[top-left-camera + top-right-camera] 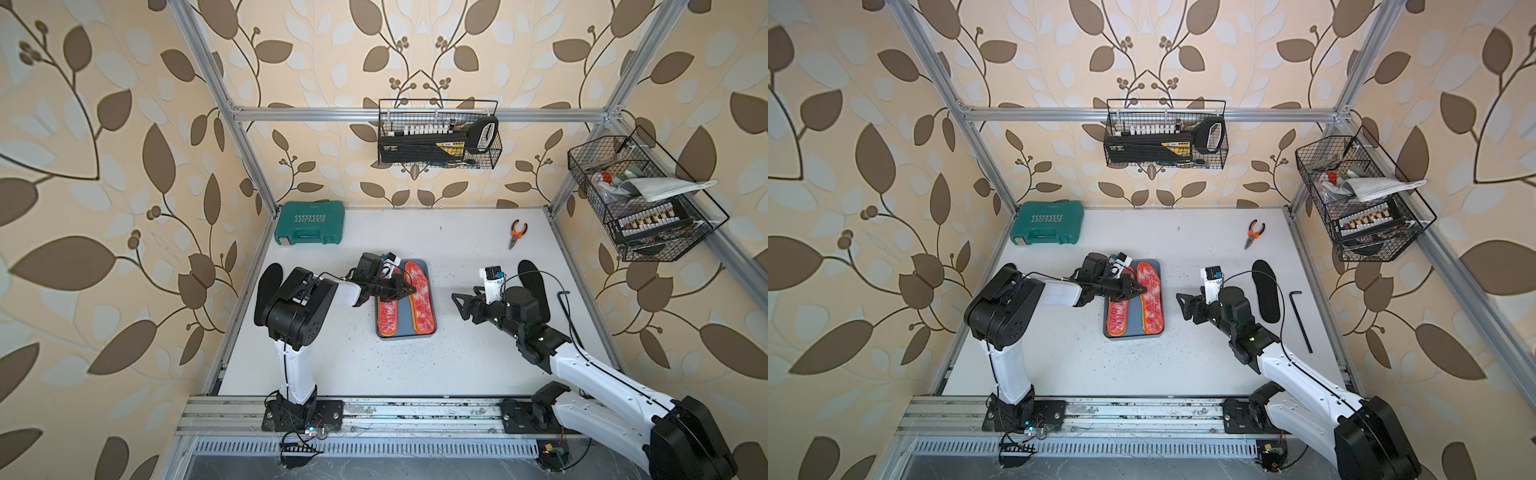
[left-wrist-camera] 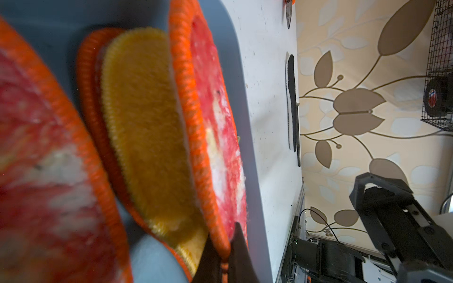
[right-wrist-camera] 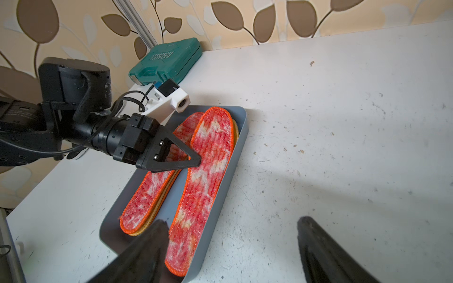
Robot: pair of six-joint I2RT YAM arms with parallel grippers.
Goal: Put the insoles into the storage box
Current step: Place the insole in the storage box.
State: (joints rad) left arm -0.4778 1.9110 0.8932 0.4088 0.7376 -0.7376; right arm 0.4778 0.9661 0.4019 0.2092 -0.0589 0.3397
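The storage box (image 1: 405,328) (image 3: 237,156), a blue-grey tray, sits mid-table. Two red-white insoles lie in it side by side (image 1: 388,316) (image 1: 420,299), each over a mustard-yellow insole (image 2: 147,122) (image 3: 157,206). My left gripper (image 1: 412,289) (image 2: 225,254) reaches over the tray and is shut on the orange edge of the right-hand red-white insole (image 3: 206,171), which stands lifted on that side in the left wrist view. One black insole (image 1: 266,291) lies behind the left arm, another (image 1: 536,282) (image 1: 1266,295) behind the right arm. My right gripper (image 1: 459,307) (image 3: 231,220) hovers open and empty just right of the tray.
A green EXPLOIT case (image 1: 309,228) stands at the back left, orange-handled pliers (image 1: 517,233) at the back right. A black hex key (image 1: 1300,320) lies near the right edge. Wire baskets (image 1: 438,137) (image 1: 640,199) hang on the back and right walls.
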